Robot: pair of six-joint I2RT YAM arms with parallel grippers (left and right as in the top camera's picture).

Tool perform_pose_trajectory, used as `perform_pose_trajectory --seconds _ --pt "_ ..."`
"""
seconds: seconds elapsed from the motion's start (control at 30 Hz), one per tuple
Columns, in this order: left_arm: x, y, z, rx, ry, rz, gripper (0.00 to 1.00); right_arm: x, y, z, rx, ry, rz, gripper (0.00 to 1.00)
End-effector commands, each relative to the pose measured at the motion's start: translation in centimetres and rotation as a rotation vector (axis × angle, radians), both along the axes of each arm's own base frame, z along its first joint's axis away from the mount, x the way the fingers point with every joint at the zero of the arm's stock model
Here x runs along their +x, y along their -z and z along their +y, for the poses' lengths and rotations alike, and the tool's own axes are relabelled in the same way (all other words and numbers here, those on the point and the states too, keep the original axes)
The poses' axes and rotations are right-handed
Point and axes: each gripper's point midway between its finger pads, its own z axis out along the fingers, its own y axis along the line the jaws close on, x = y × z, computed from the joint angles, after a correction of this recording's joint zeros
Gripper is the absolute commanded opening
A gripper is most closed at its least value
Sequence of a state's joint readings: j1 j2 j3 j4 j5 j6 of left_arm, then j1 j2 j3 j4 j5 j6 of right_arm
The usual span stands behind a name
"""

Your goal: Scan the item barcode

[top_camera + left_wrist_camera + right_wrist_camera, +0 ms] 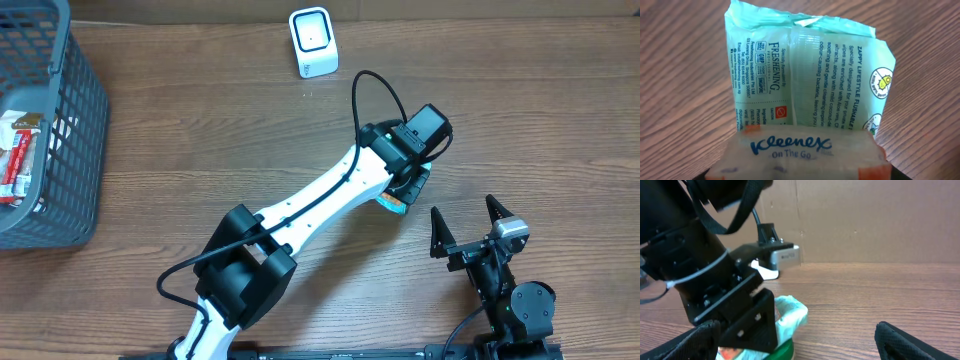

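A Kleenex tissue pack with orange corners fills the bottom of the left wrist view, right between the jaws of my left gripper, which is part open around it. Beyond it, a mint-green wet-wipes pack is up above the wooden table with its printed back up. In the overhead view only an orange and teal corner of the item shows under the gripper. The white barcode scanner stands at the back of the table. My right gripper stands open to the right of the item, with nothing between its fingers.
A grey plastic basket holding several packets sits at the left edge. The left arm stretches diagonally across the middle of the table. In the right wrist view a dark green object lies under the packs.
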State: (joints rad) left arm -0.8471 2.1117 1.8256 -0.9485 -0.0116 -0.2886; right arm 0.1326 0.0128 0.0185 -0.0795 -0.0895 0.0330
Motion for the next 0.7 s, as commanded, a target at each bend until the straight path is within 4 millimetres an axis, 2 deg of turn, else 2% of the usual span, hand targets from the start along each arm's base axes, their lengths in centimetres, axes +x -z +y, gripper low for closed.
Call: perform_pose_trajectory --seconds 0.0,0.17,0.33,0.43,0.67 --pt "1.2 -4.9 0.5 -0.085 -0.027 -0.071 0.52 0.0 0.2 0.0 0.005 -0.001 -0.002 1.00" --pt "2.0 -5.3 2.7 -0.048 -0.072 -0.068 0.51 0.0 0.2 0.0 0.005 -0.001 -0.002 1.00" --pt "2.7 -4.5 6.6 0.043 -0.169 -0.034 0.51 0.0 0.2 0.0 0.005 -0.001 -0.002 1.00" --pt "3.0 -4.3 8.2 0.075 -0.220 -0.019 0.51 0.0 0.2 0.0 0.005 -0.001 -0.002 1.00" --pt "2.2 -3.6 10.3 0.124 -0.293 0.043 0.51 0.0 0.2 0.0 0.005 -0.001 -0.002 1.00"
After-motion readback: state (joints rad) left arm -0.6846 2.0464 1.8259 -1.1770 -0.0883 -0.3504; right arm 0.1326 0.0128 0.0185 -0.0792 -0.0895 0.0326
